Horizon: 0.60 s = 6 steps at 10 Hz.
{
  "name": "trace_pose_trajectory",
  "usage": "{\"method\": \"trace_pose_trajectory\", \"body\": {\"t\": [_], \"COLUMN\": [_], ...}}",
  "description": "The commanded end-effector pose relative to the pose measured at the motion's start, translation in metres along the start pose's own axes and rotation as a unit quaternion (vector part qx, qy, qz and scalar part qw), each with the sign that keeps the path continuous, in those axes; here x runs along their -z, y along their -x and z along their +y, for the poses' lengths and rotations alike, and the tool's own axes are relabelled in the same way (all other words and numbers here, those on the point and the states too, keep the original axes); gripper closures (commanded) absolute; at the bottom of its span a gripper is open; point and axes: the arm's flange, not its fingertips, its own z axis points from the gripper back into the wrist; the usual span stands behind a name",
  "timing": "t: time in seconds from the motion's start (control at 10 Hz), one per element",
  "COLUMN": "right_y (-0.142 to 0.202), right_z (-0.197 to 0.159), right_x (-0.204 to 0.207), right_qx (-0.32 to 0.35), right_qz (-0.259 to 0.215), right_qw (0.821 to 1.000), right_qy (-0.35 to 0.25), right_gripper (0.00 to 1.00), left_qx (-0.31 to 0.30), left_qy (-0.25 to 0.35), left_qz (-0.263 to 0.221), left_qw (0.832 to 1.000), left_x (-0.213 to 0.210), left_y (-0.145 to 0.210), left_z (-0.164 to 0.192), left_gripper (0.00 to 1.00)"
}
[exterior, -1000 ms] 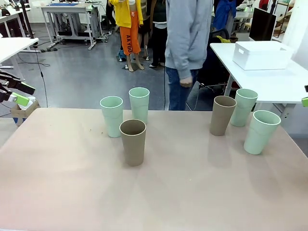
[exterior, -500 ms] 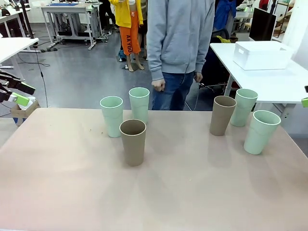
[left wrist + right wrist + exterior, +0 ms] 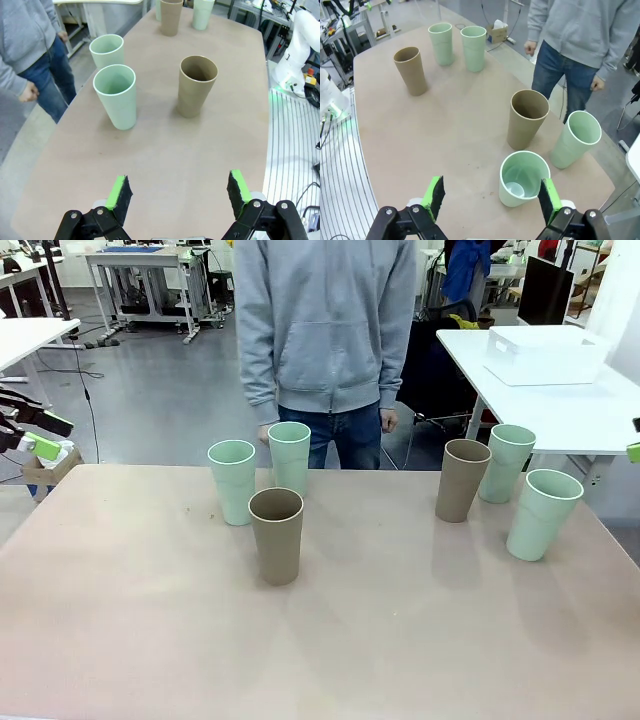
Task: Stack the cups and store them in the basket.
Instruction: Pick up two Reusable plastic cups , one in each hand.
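Cups [image 3: 276,535] cluster left and right; wide table [image 3: 330,640] gap between.

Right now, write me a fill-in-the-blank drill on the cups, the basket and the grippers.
1. The table holds ___ cups in all.
2. Of these, ___ are brown and the rest are green.
3. The basket is ___ in colour.
4. The left gripper and the right gripper both stand ___, holding nothing.

Missing words: six; two; white; open.
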Motion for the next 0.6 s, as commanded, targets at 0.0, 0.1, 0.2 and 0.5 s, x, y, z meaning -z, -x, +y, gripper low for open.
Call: {"method": "trace_pose_trajectory", "body": {"t": [0.0, 0.1, 0.2, 0.5], "right_y": [-0.0003, -0.0003, -0.0003, -0.0003], "right_z": [-0.0028, -0.0028, -0.0028, -0.0028], "right_x": [-0.0003, -0.0003, -0.0003, -0.0003], "right_qx": [-0.012, -0.012, -0.012, -0.012], "right_qz": [-0.009, -0.009, -0.009, -0.009], "right_qw": [1.0, 1.0, 1.0, 1.0], "right_qy": [-0.002, -0.002, -0.002, -0.002], "right_gripper": [0.0, 0.0, 0.0, 0.0], "left_qx": [0.009, 0.009, 0.009, 0.009], "left_qy": [0.003, 0.003, 0.003, 0.003], "left_qz": [-0.01, -0.01, -0.01, -0.01], "left_qw": [1.0, 1.0, 1.0, 1.0], "left_x": [-0.0005, -0.0005, -0.0005, -0.0005], "left_y": [-0.0008, -0.0008, -0.0008, -0.0008], "left_z": [0.003, 0.003, 0.003, 0.003], "left_gripper": [0.0, 0.0, 0.0, 0.0]}}
